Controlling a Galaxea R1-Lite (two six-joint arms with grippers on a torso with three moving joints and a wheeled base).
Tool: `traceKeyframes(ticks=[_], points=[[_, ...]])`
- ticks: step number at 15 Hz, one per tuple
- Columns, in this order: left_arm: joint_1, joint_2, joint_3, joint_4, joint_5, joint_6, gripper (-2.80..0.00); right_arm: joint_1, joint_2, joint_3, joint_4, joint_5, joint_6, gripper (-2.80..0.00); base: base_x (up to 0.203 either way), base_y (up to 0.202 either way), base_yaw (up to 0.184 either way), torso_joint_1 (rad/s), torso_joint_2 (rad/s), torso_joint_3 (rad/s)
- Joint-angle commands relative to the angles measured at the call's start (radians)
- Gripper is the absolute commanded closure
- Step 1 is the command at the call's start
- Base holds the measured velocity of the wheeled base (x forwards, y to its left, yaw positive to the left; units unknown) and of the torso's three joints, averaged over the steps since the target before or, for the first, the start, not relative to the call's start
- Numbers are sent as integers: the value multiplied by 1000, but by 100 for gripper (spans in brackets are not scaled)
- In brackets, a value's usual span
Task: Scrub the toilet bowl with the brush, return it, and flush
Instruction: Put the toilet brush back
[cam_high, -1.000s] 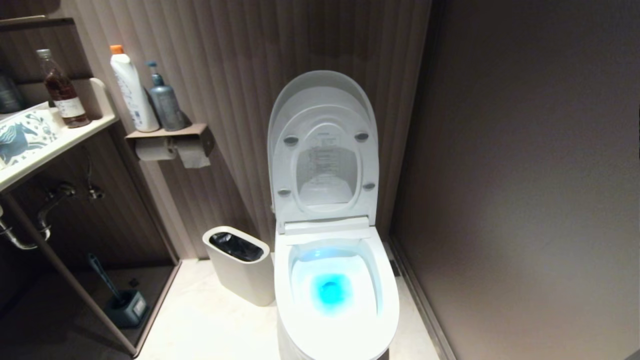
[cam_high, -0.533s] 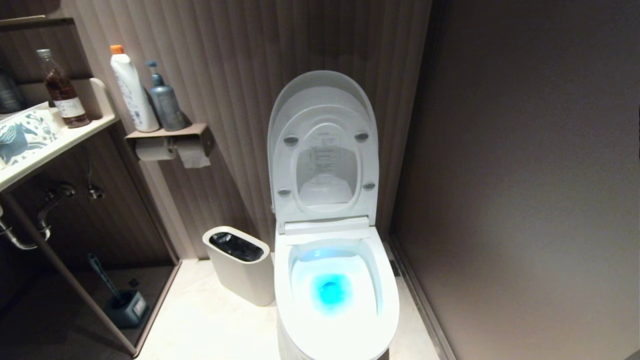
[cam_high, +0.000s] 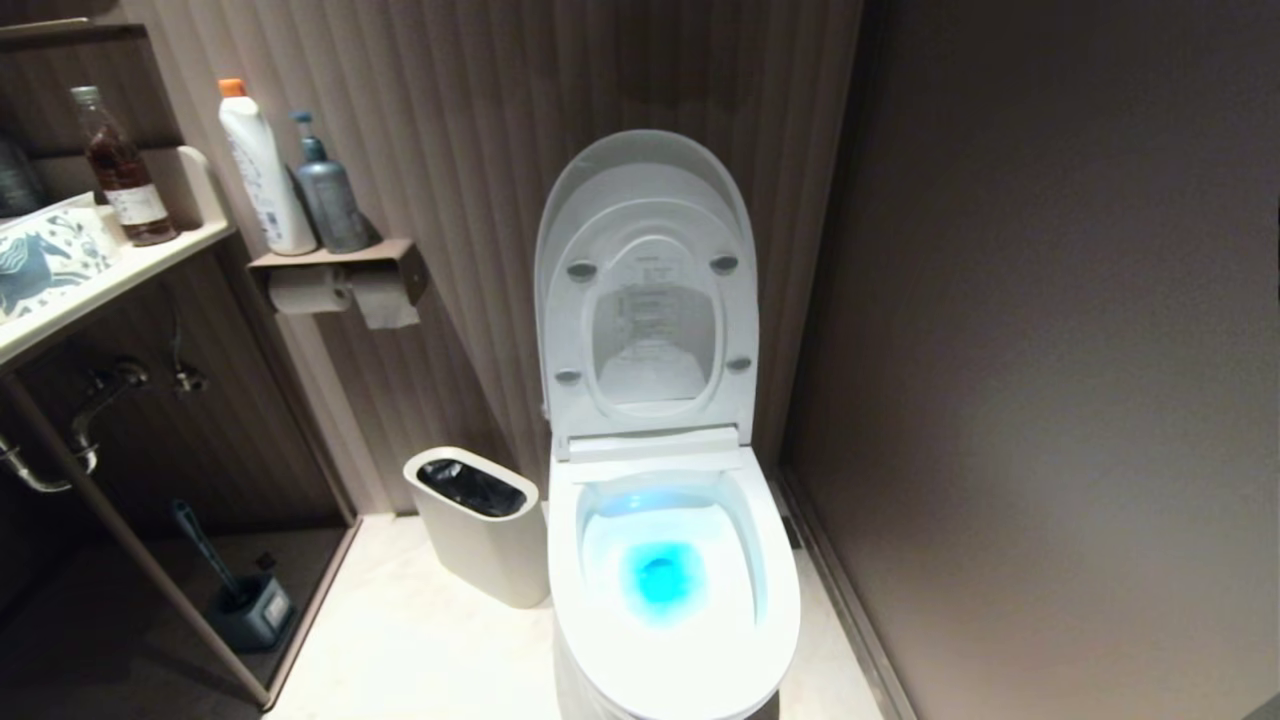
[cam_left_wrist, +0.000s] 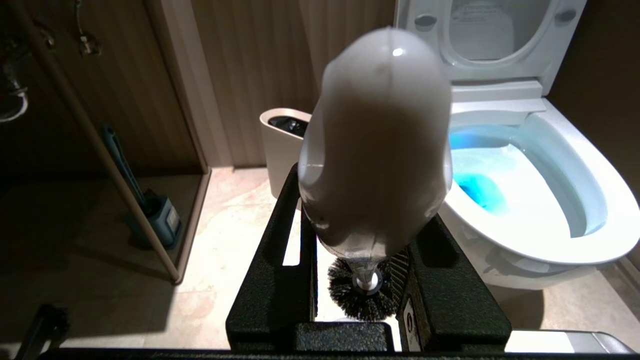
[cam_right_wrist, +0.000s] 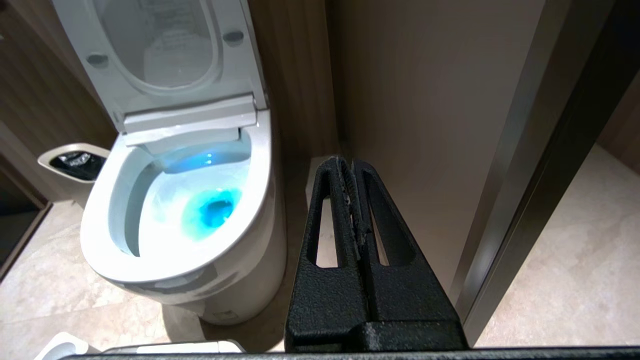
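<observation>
The white toilet bowl (cam_high: 775, 600) stands in the middle with its seat and lid (cam_high: 645, 290) raised and blue-lit water inside. It also shows in the left wrist view (cam_left_wrist: 575, 165) and the right wrist view (cam_right_wrist: 125, 240). My left gripper (cam_left_wrist: 362, 200) is shut on the white handle of the brush (cam_left_wrist: 380, 135). The brush hangs down, its black bristle head (cam_left_wrist: 350, 297) above the floor, just left of the bowl's front. My right gripper (cam_right_wrist: 348, 167) is shut with nothing in it, low beside the bowl's right side. Neither arm shows in the head view.
An off-white waste bin (cam_high: 480, 530) with a black liner stands left of the toilet. Further left, a dark blue-handled brush in its holder (cam_high: 245, 605) sits under a counter (cam_high: 110, 285). Bottles (cam_high: 265, 170) stand on a paper-roll shelf (cam_high: 340, 262). A wall (cam_high: 1050, 400) runs close along the right.
The whole head view has shifted a little, so everything sits slightly higher in the picture; the camera moved. Nothing in the room has moved.
</observation>
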Motion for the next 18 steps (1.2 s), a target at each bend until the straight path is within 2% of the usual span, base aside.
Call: traceKeyframes(ticks=[1, 7, 15, 18], points=[[0, 2, 0, -1, 0, 1, 0, 0, 2, 0, -1, 0, 0, 0, 0, 0, 0, -228, 337, 116], [0, 2, 0, -1, 0, 0, 0, 0, 1, 0, -1, 0, 0, 0, 0, 0, 0, -216, 306, 129], [0, 2, 0, -1, 0, 1, 0, 0, 0, 0, -1, 0, 0, 0, 0, 0, 0, -13, 108, 45], [0, 2, 0, -1, -9, 29, 0, 0, 0, 0, -2, 0, -1, 0, 0, 0, 0, -1, 1, 28]])
